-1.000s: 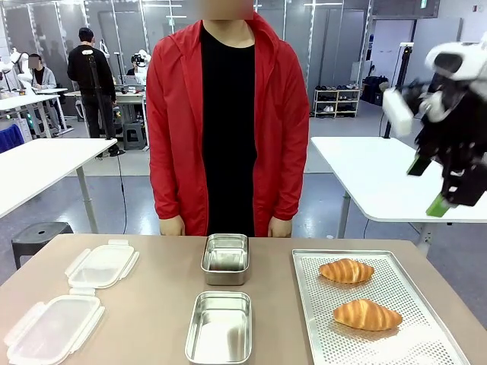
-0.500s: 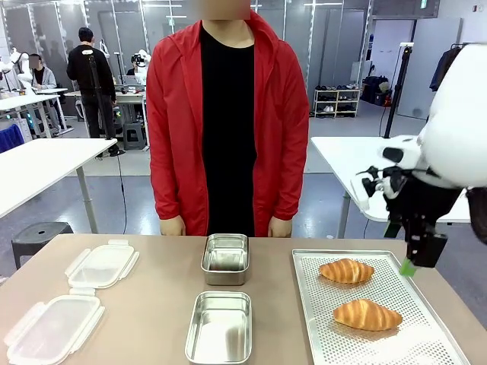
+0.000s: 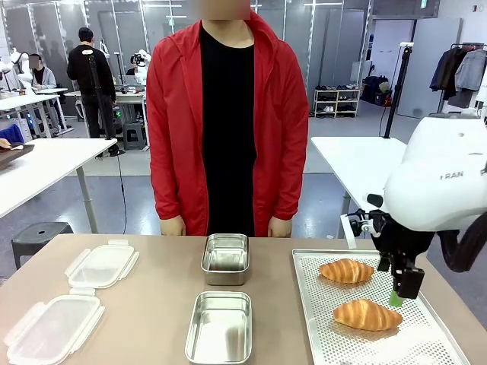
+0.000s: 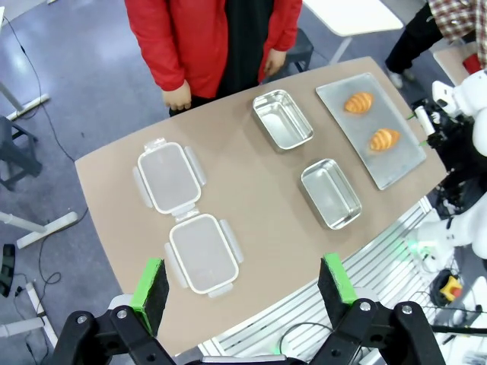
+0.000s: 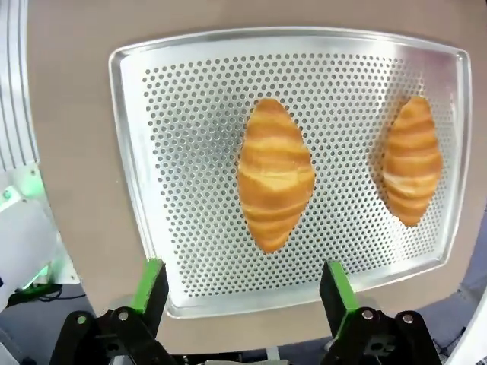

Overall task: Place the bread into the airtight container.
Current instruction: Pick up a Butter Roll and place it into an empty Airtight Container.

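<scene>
Front view has the right gripper (image 3: 399,292) hanging low over the right side of the perforated baking tray (image 3: 306,304). It is just beside the right end of the near croissant (image 3: 367,314), with one green-padded finger plain to see, so the jaw spread is hard to judge from this side. Right wrist view makes it clear: both green pads (image 5: 152,281) stand wide apart with nothing between them, looking straight down on that croissant, and the far croissant (image 5: 412,160) lies off to one side on the same tray. Both breads sit at the right of the table (image 3: 152,304), well apart from the two open containers: the far steel container (image 3: 225,257) just in front of the person (image 3: 227,114) and the near steel container (image 3: 220,327) at the middle. Left wrist view, from high above, takes in the whole layout. The left gripper (image 4: 242,287) is spread wide and empty, and below it the far lid (image 4: 169,176) and near lid (image 4: 202,253), both clear with clip tabs, lie just beside each other at the table's left.
</scene>
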